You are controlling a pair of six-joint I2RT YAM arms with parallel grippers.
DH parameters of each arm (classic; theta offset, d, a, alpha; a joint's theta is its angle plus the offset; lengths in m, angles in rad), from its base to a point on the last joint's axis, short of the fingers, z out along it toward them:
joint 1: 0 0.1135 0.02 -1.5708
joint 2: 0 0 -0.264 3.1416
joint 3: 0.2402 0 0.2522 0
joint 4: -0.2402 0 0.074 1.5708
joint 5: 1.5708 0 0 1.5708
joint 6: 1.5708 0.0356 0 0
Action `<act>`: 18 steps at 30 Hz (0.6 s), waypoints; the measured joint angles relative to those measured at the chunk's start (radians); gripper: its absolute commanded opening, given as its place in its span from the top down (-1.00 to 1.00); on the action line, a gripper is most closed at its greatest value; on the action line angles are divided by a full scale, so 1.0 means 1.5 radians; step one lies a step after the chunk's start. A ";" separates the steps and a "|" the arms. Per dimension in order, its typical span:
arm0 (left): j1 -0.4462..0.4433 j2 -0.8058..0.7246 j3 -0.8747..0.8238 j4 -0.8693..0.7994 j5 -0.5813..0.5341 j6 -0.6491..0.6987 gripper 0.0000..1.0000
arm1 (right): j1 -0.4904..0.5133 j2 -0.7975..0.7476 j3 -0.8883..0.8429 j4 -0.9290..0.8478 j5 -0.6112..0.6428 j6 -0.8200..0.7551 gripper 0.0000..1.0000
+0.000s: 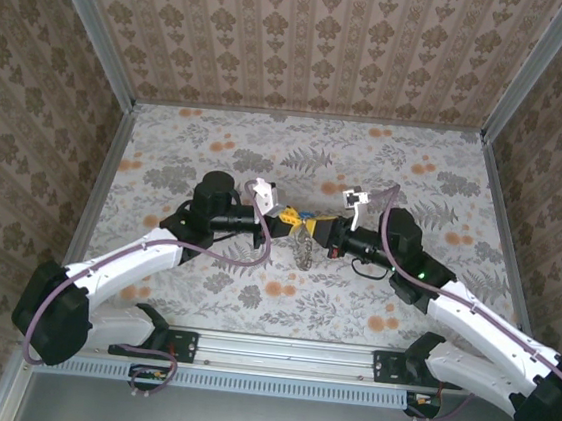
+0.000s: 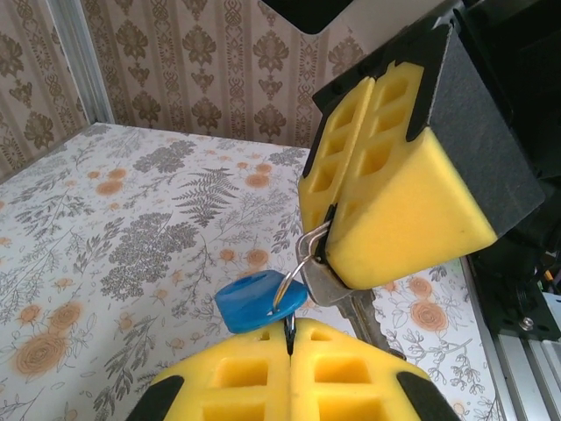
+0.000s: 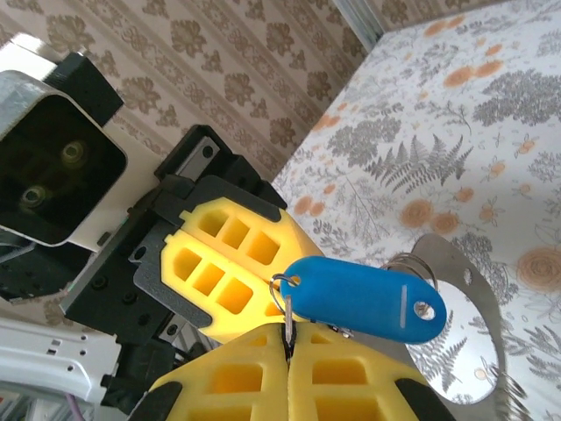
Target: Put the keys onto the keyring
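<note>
From above, the two arms are meeting nose to nose over the middle of the flowered table (image 1: 203,283). The left gripper (image 1: 282,217) and right gripper (image 1: 327,228) are almost touching, with the keyring (image 1: 304,215) showing as a blue speck between them. The keys are dangling grey-brown just below, clear of the cloth, probably so both pieces hang free for threading.

In the left wrist view, the left gripper (image 2: 289,364) is pressing its pads fully together on a dark sliver directly under the blue tag of the keyring (image 2: 254,304) (most likely a metal part, though it is too thin to be sure). The right gripper (image 2: 337,206) is sitting just above, pads together, with a wire loop and the grey keys (image 2: 346,298) emerging beneath it.

In the right wrist view, the right gripper (image 3: 287,368) is pinching the thin wire loop at the end of the keyring's tag, steadying it edge-on. The left gripper (image 3: 230,263) is facing it closely, and the keys are hanging down behind the tag.
</note>
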 measured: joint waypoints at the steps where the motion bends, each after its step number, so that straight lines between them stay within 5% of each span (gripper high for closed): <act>1: 0.000 0.000 0.002 -0.004 0.000 0.003 0.92 | 0.000 0.003 0.011 -0.019 -0.004 -0.003 1.00; 4: 0.000 0.000 0.005 -0.007 0.002 0.010 0.76 | 0.000 0.010 0.052 -0.085 -0.008 -0.022 1.00; 6: -0.001 0.000 0.006 -0.006 0.002 0.013 0.40 | -0.002 0.020 0.092 -0.143 -0.011 -0.042 1.00; 8: -0.001 0.000 0.006 -0.011 -0.001 0.015 0.26 | -0.007 0.030 0.136 -0.193 -0.017 -0.060 1.00; 18: 0.040 -0.069 0.003 -0.067 -0.068 0.020 -0.19 | -0.073 0.134 0.434 -0.463 -0.021 -0.087 1.00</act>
